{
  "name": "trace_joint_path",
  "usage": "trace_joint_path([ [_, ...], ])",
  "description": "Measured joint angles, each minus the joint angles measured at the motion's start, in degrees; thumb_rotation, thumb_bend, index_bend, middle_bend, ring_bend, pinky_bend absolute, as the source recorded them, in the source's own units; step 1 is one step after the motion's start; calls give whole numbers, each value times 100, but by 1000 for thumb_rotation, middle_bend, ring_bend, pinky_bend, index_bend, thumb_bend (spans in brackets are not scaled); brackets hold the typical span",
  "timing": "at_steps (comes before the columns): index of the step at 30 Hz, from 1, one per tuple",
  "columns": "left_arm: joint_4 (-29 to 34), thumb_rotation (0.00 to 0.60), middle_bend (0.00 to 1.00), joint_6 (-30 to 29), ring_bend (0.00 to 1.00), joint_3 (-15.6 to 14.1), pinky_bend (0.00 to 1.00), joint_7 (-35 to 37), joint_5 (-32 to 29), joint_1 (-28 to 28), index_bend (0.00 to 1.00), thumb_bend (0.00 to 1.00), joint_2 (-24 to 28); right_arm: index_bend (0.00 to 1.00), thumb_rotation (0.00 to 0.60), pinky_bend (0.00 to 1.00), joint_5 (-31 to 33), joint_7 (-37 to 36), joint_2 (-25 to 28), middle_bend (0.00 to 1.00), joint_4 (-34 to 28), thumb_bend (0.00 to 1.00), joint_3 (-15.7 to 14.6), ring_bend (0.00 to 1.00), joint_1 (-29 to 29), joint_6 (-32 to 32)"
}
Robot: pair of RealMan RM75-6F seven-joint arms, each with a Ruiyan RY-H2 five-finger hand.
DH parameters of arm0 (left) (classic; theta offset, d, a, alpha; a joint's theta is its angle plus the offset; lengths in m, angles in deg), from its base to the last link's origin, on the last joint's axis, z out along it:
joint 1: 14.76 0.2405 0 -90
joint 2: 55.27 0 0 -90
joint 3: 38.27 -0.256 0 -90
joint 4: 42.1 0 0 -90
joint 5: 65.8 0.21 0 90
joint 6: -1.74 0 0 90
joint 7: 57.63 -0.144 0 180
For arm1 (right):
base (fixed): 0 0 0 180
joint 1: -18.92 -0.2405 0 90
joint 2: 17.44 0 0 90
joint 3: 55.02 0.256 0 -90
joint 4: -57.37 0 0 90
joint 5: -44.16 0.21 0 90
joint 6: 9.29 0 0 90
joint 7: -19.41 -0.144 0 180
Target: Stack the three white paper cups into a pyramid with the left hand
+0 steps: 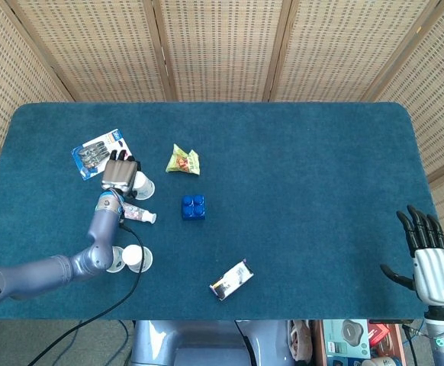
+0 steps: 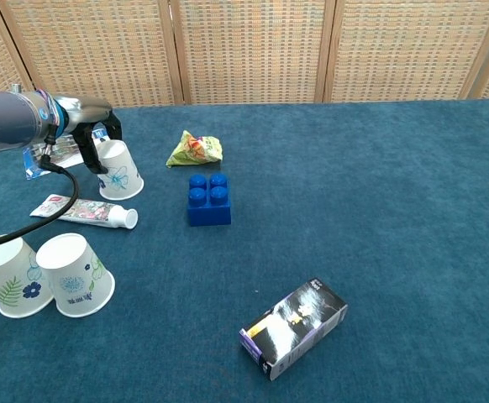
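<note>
Third cup (image 2: pixel 120 169): white paper, blue flower print, upside down and tilted slightly, on the blue table (image 2: pixel 379 210) just behind the tube (image 2: pixel 85 211). We see the left hand (image 2: pixel 89 126) over its top, fingers down around its sides, grasping it. Two more cups (image 2: pixel 43 273) stand upside down, touching, at the table's near left edge. We note the right hand (image 1: pixel 428 263) released, fingers spread, well apart.

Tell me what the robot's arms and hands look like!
The left arm is a smooth, shiny blue-grey tube with a coloured band at the wrist and a black cable dangling from it. The left hand has a silver-grey back and black fingers. The right hand matches: ribbed silver back, black fingers.
</note>
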Motion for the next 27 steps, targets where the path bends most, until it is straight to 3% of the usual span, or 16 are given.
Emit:
trace_joint_path([
  [6,126,600,214,-50,5,38,0,135,264,89,428,308,20,0,600,0,-4,-4,9,0,-15,103,4,0,5,-21],
  [12,664,600,214,-194,5,110,0,290,538,183,428,308,326,0,600,0,-58,27,12,0,-32,102,-11,0,6,-47],
  [21,2425,600,214,-466,5,317,0,624,952,432,428,308,1563,0,600,0,-147,120,5,0,-87,102,-42,0,11,-95],
  [27,4031,600,208,-530,5,328,0,927,1382,767,428,308,2777,0,600,0,-195,191,-8,0,-129,103,-69,0,15,-112],
])
